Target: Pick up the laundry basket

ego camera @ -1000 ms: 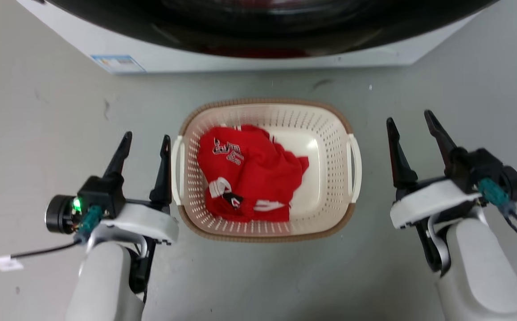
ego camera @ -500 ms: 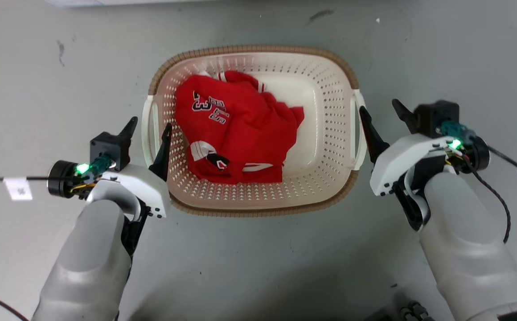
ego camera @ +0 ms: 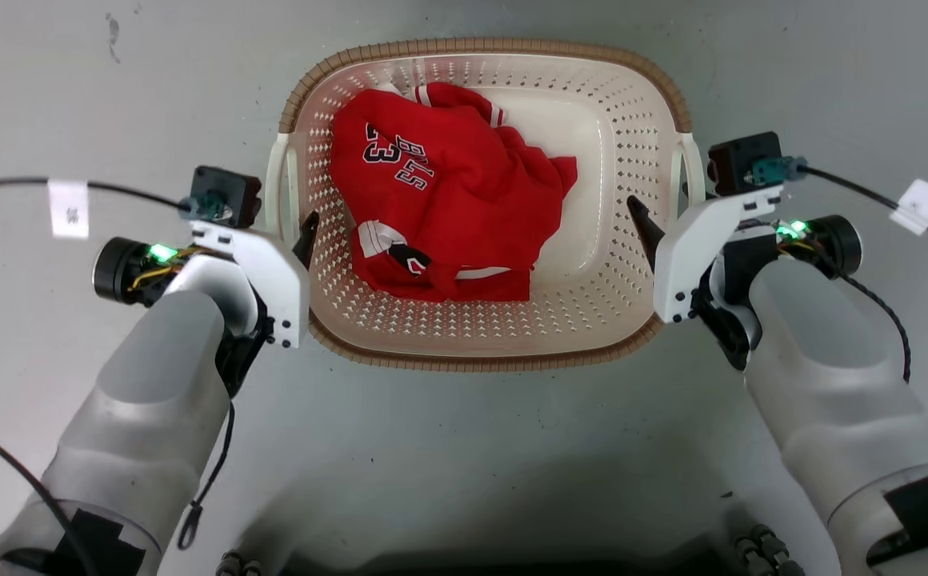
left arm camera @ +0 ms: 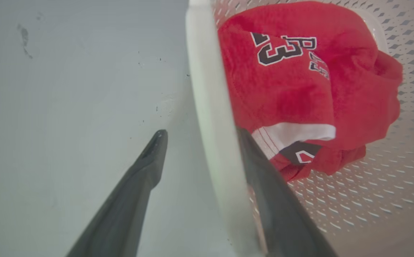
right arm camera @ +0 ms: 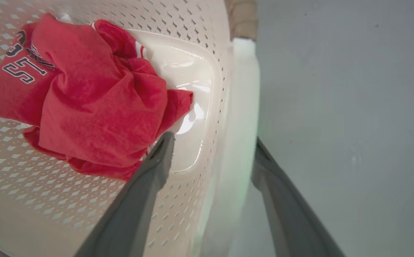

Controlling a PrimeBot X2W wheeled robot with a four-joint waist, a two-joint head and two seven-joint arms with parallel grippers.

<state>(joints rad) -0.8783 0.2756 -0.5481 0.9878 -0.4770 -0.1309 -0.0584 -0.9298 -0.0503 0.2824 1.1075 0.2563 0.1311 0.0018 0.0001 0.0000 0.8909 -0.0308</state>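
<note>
The laundry basket (ego camera: 480, 48) sits on the grey floor (ego camera: 464, 448) straight ahead of the robot, between its two arms. A crumpled red jersey (ego camera: 432, 216) with dark lettering lies inside, toward the robot's left. The basket's pale bottom is bare on the right.

In the head view, the left gripper (ego camera: 288, 228) is at the basket's left handle (ego camera: 274, 184) and the right gripper (ego camera: 668, 208) is at the right handle (ego camera: 692, 168). Each wrist's housing covers much of the fingers (one dark tip per side pokes out over the perforated wall), so their spread cannot be judged from up there.

The wrist views settle it. In the left wrist view the handle runs as a pale, blurred bar up between the two fingers. The left outer finger (left arm camera: 132, 185) is over bare floor with a clear gap to the bar. The left inner finger (left arm camera: 274, 200) is inside the basket, close against the bar and next to the jersey's white trim. These fingers are spread apart and clamp nothing.

In the right wrist view the right inner finger (right arm camera: 139, 192) hangs over the basket's bottom beside the jersey, with a gap to the wall. The right outer finger (right arm camera: 282, 200) is outside, just beside the handle. These fingers too are apart, astride the handle without pinching it.
</note>
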